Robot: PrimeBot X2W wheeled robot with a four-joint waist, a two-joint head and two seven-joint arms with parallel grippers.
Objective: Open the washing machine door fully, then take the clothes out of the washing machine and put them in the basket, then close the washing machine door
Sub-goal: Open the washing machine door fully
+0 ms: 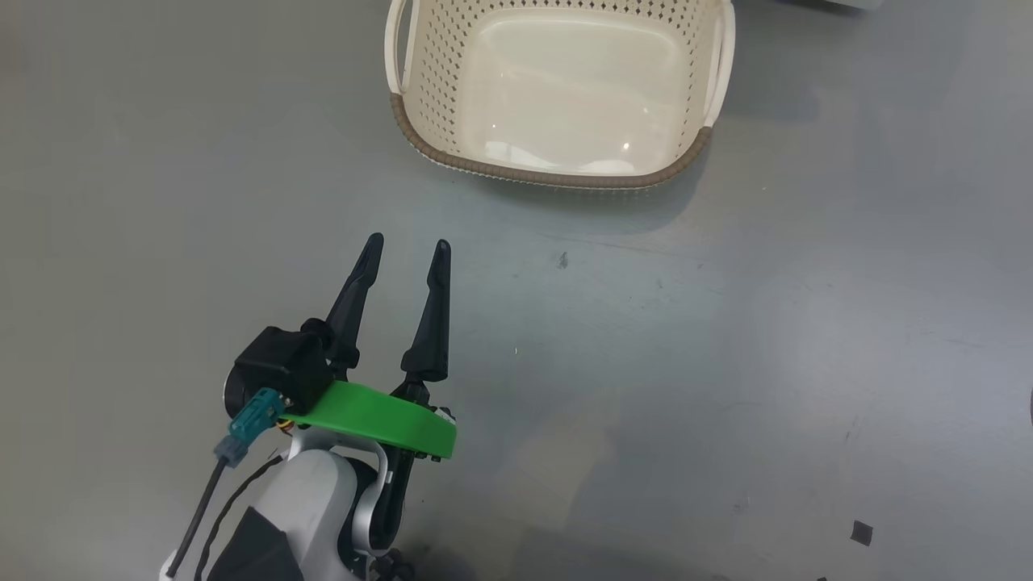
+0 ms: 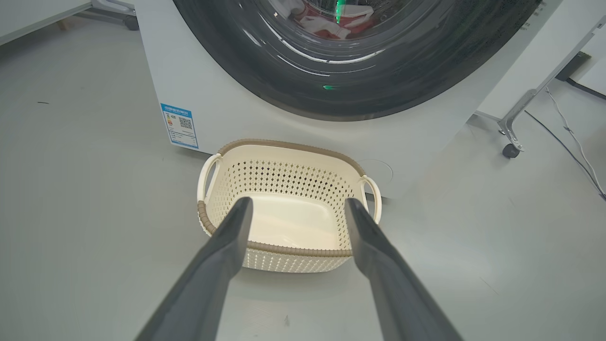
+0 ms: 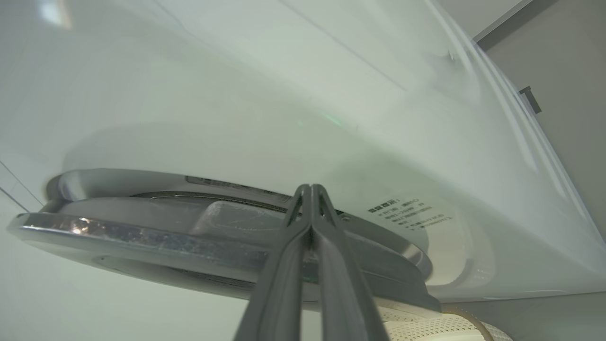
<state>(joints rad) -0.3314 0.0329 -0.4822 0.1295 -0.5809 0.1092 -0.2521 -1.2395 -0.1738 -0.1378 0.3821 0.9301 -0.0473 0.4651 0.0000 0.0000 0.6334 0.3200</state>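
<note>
Door-opening step, I judged: washing machine door (image 2: 378, 94) looked shut, clothes (image 2: 331, 28) behind glass. Right gripper (image 3: 310, 189) jaws pinched shut at door rim; left gripper (image 1: 408, 242) jaws wide over floor (image 1: 726, 363) (basket (image 1: 557, 179) sat empty ahead). Next move needed steady outward pull.

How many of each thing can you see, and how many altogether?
Cream plastic basket with brown rim: 1
Big white washing machine: 1
Round black-rimmed glass door: 1
Small blue label sticker: 1
Pile of red and white clothes: 1
Dark two-fingered tools: 2, left tool and right tool
Total: 7
</note>
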